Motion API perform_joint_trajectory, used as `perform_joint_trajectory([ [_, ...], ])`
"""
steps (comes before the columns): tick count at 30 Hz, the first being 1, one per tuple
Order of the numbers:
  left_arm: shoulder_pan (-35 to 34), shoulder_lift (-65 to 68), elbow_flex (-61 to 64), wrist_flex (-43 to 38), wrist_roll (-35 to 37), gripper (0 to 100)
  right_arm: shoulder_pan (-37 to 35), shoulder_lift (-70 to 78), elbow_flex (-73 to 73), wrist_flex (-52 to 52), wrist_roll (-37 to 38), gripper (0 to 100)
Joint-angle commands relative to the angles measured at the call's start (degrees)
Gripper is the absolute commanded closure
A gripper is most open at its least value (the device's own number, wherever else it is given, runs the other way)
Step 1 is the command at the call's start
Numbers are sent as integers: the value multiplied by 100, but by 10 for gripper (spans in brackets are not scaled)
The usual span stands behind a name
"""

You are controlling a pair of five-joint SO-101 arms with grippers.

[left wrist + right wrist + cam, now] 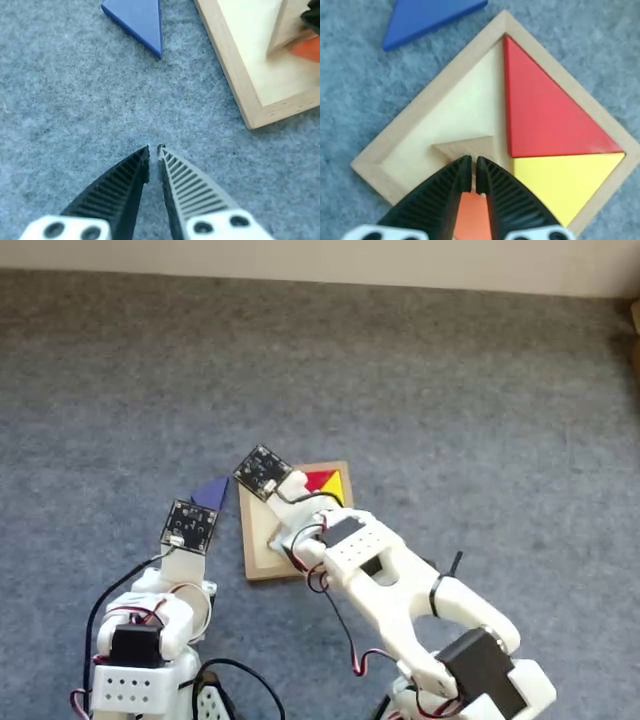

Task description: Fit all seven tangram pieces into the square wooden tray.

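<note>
– Now, entry one: the tray?
– Square wooden tray [420, 105], lying on grey carpet [450, 370] between the two arms. Contents: red triangle [540, 110] and yellow triangle [560, 182], both flat and edge to edge; orange piece [472, 217], partly under the claw; small wooden triangle [470, 147] near the middle, with bare floor beside it.
– Entry two: stock outside the tray?
– One blue triangle [427, 15], on the carpet just beyond the rim, apart from it.
– Entry three: claws?
– Right gripper [472, 160]: over the tray, narrowed to a slit, tips at the wooden triangle's point where it meets the orange piece. Whether it actually pinches the triangle, I cannot tell. Left gripper [154, 149]: low over bare carpet, tips almost touching, holding nothing; the blue triangle lies ahead of it, the tray's corner off to one side.
– Step in hand?
– By my reading, seating the wooden triangle against its neighbours. Task perhaps half done.
– Next move calls for?
– Settling that triangle flush, then spreading the left claw wide enough to take the blue triangle by its edges and turning it to suit the open floor.
</note>
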State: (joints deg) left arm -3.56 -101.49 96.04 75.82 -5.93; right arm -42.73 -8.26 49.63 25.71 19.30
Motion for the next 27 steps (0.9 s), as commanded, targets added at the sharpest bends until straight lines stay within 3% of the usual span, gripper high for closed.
perform_joint_trajectory([
  [1,-13,-242,119,18,0,949,224,40,-215,119,-18,964],
  [6,-13,-242,119,18,0,949,418,-171,-233,945,686,964],
  [15,-13,-242,119,18,0,949,585,-409,-233,1042,721,964],
  [27,-13,-242,119,18,0,949,1367,-2554,207,1068,686,964],
])
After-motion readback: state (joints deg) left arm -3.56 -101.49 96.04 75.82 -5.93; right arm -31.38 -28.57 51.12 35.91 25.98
